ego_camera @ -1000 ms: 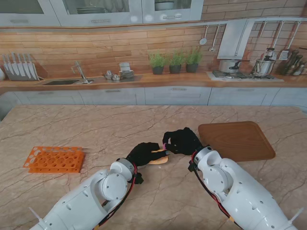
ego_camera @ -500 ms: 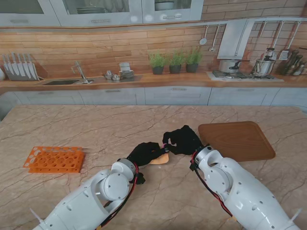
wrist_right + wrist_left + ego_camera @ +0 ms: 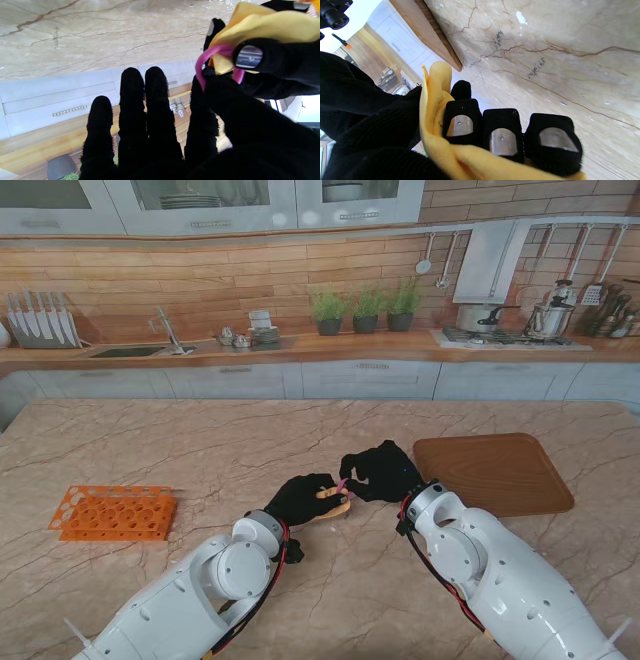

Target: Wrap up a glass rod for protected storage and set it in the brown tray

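My left hand (image 3: 303, 500) is shut on a rolled yellow cloth (image 3: 334, 502), held just off the table. In the left wrist view the cloth (image 3: 435, 100) folds around the gloved fingers (image 3: 502, 132). The glass rod is not visible; it may be inside the roll. My right hand (image 3: 382, 471) meets the roll's end from the right, with a pink rubber band (image 3: 344, 483) stretched on its thumb and index finger. In the right wrist view the band (image 3: 207, 59) loops around the tip of the cloth (image 3: 262, 23). The brown tray (image 3: 495, 473) lies just right of both hands.
An orange tube rack (image 3: 112, 512) sits on the marble table at the far left. The tray's corner (image 3: 430, 35) shows in the left wrist view, beyond the cloth. A kitchen counter runs along the far edge.
The left hand still holds the cloth roll off the table with its end at the right hand's pink band. The right hand has barely moved.
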You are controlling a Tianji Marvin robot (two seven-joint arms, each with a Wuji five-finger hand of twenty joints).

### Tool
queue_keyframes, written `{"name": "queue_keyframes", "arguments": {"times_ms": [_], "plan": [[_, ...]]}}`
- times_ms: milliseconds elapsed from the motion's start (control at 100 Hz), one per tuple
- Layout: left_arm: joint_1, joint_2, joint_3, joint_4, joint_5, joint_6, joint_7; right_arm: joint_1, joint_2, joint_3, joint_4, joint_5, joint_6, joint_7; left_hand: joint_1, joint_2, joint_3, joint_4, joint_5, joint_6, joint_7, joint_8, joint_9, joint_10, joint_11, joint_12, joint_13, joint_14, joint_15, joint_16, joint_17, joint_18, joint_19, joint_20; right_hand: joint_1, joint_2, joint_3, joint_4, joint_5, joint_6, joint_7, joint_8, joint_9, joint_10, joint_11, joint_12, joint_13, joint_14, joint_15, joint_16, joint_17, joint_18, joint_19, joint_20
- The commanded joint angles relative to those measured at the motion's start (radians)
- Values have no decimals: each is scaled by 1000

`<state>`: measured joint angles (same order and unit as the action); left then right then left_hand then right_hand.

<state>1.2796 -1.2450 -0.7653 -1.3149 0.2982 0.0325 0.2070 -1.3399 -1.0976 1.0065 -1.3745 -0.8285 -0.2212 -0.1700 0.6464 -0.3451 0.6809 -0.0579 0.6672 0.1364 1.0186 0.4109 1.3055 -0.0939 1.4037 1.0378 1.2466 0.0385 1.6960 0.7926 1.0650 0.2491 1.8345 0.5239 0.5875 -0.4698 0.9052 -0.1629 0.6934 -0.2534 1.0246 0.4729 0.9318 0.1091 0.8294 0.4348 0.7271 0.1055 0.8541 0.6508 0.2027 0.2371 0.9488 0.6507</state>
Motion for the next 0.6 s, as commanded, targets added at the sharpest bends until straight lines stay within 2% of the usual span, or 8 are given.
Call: {"name": "queue_keyframes", "arguments": {"times_ms": [0,380,590], "plan": [[6,-6,-2,-4,-1,-11,3,-3,-4,-3,2,14,15,8,84,-28,89,11,15,-48,38,-1,36,-54,114,-3,26,-31,66,8,12,22,239,16,13,-7,35,30,43,-50,32,-6,29,11,13,-5,17,-16,12,3,-17,21,25,2],[9,-4,-5,1,-4,-55,4,-5,-8,3,5,80,83,64,36,-54,150,27,43,-65,104,17,35,-45,127,-14,26,-46,73,8,13,7,242,20,33,17,-12,12,30,-57,24,-7,14,13,1,-7,0,-15,1,0,-22,14,21,-2],[13,-8,-10,3,-17,-68,12,-10,-7,11,2,109,100,96,28,-40,139,18,34,-81,88,7,35,-45,129,-14,26,-49,76,9,14,1,246,21,46,14,-33,2,41,-56,11,-28,4,17,-3,-5,-8,-13,-5,-1,-23,13,19,-3]]}}
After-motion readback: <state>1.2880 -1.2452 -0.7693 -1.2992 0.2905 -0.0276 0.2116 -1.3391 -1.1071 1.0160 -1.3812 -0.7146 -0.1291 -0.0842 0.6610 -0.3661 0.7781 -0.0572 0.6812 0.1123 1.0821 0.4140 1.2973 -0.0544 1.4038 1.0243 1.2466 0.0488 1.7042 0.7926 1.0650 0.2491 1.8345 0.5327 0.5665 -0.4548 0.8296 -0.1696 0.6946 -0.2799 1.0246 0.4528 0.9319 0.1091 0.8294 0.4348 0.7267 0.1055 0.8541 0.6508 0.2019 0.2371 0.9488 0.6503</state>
